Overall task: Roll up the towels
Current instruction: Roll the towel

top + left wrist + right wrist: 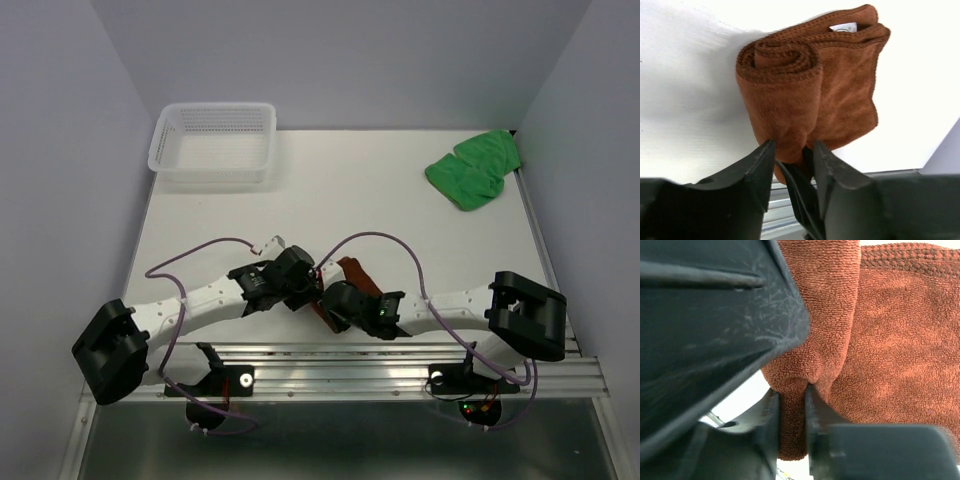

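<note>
Left wrist view: I'm opening my left gripper around the near end of the brown towel, which is curling into a loose spiral. My right gripper is nipping a fold of the same cloth, jaws almost together. The towel is lying by the table's near edge, between my arms. Nubby terry with a stitched hem: I'm judging it light, soft and floppy, so it's best gripped at the roll's ends. The green towel is sitting crumpled at the far right.

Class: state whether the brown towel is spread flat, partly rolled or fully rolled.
Partly rolled: the brown towel shows a spiral end, with flat cloth left beside it.
</note>
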You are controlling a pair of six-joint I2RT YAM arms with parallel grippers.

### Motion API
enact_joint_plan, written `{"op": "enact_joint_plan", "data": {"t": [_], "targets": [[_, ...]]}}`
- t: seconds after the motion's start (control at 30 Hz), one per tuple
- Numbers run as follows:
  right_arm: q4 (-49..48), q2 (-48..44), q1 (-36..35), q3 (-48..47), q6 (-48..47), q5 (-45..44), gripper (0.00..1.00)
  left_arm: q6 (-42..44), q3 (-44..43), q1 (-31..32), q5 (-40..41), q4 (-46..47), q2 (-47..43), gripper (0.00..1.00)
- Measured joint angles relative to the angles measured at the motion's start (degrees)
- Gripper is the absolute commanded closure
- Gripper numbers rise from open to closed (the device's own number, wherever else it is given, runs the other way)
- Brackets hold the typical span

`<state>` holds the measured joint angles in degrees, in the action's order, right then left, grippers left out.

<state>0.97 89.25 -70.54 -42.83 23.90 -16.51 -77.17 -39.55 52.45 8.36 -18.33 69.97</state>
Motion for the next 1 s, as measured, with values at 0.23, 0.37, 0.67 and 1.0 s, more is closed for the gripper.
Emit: {"op": "enact_joint_plan", "data": {"t": [0.23,0.37,0.67,1.0], "targets": [[-1.5,-1.7,0.1,1.6,2.1,1.9,0.94,-0.3,0.0,0.1,0.8,-1.7,-4.2,0.38],[-1.6,-3.4,2.1,2.8,4.4,8.9,0.94,-0.3,0.3,0.1,1.4,-2.2,-6.1,0.34],[-9.1,-5.6,14.8,8.2,10.8,31.2,0.95,-0.2,1.6,0.1,1.8,-2.0,-8.3,0.31],[-18.4,-5.4,25.5,14.2,18.3,49.2,0.99,1.6,3.5,0.1,-0.5,2.8,-5.2,0.27]]}}
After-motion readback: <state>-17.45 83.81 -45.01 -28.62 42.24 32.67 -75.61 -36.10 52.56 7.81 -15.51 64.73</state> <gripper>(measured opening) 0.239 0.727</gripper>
